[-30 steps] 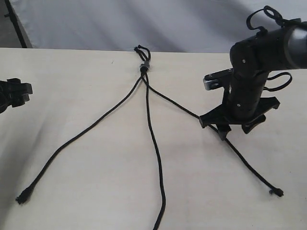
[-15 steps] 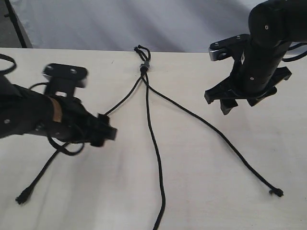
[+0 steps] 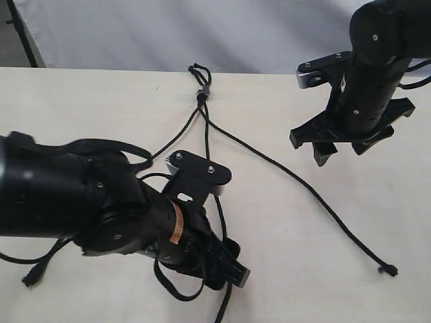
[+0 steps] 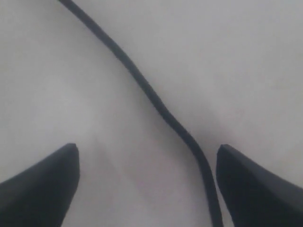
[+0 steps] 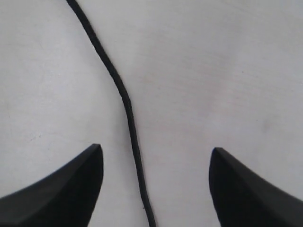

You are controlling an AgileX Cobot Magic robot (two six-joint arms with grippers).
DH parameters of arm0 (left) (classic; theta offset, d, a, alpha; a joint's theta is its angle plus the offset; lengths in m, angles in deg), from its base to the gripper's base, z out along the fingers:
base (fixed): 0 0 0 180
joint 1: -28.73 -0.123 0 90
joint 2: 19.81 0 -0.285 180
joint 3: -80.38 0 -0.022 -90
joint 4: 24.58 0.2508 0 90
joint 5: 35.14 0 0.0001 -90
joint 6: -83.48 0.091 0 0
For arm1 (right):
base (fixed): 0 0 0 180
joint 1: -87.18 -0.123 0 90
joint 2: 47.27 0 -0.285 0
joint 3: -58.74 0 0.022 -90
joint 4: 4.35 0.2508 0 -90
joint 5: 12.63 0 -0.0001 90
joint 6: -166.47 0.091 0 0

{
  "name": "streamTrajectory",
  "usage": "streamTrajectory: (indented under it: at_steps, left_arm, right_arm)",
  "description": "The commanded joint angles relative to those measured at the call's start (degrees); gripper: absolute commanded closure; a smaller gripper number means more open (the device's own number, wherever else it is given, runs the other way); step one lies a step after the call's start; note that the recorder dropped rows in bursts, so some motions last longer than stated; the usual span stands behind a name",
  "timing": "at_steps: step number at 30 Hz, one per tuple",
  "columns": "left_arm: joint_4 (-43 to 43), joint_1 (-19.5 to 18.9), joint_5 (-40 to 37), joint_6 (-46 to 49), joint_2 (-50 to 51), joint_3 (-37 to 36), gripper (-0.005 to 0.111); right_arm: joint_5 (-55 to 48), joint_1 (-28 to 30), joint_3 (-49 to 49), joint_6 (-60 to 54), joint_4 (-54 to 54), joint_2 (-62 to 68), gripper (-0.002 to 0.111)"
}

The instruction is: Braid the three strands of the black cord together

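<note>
Three strands (image 3: 269, 167) fan out flat on the worktop (image 3: 81, 108) from the grey band (image 3: 201, 91), still unbraided. Both grippers, left (image 4: 147, 187) and right (image 5: 156, 187), hang with fingers wide apart over a strand, gripping nothing, ready to pinch.

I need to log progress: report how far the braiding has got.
Done: nothing braided. The three strands fan out separately from the grey band across the table.
In hand: the open left gripper hovers over the middle strand; nothing is gripped. The open right gripper is raised above the right strand, holding nothing.
Left: every crossing, down to the knotted ends.
</note>
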Motion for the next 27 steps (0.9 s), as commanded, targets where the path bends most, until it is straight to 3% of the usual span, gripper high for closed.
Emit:
streamTrajectory:
  at_steps: [1,6,8,10,11,13,16,18,21,23,27]
  left_arm:
    - [1.6,0.29,0.65,-0.62,5.33,3.07,0.033]
    - [1.73,0.29,-0.36,-0.4,10.85,5.67,0.033]
    - [1.73,0.29,-0.21,-0.4,11.87,5.78,0.039]
    - [2.74,0.18,-2.19,-0.4,11.87,5.78,0.06]
    - [3.31,0.18,-3.88,-0.4,11.76,5.78,0.082]
    - [5.33,0.18,-7.61,-0.4,11.53,5.78,0.106]
    - [9.47,-0.63,-12.45,-0.86,7.63,5.78,0.105]
    - [13.49,-3.44,-17.34,-2.02,3.02,5.78,0.105]
    - [22.5,-11.47,-24.12,-6.15,-4.33,5.51,0.105]
    - [26.32,-17.15,-24.68,-8.95,-7.53,4.41,0.105]
    - [23.36,-23.96,-21.43,-9.17,-9.76,2.0,0.105]
  right_arm:
    - [-1.23,0.46,-0.11,0.38,-0.24,-0.38,0.047]
    - [-0.66,0.46,-0.11,0.38,-0.24,-0.38,0.047]
    - [-0.41,0.46,-0.11,0.38,-0.24,-0.38,0.047]
    - [-0.41,0.46,-0.11,0.38,-0.24,-0.38,0.047]
    - [-0.41,0.46,-0.11,0.38,-0.24,-0.38,0.047]
    - [-0.28,0.46,-0.11,0.38,-0.36,-0.38,0.047]
    - [-0.16,0.46,-0.11,0.38,-0.35,-0.38,0.047]
    - [-0.16,0.46,-0.11,0.38,-0.35,-0.38,0.047]
    - [0.35,0.46,-0.11,0.38,-0.35,-0.38,0.047]
    - [0.82,0.46,-0.11,0.38,-0.35,-0.38,0.047]
    - [1.78,0.46,-0.11,0.38,-0.23,-0.38,0.047]
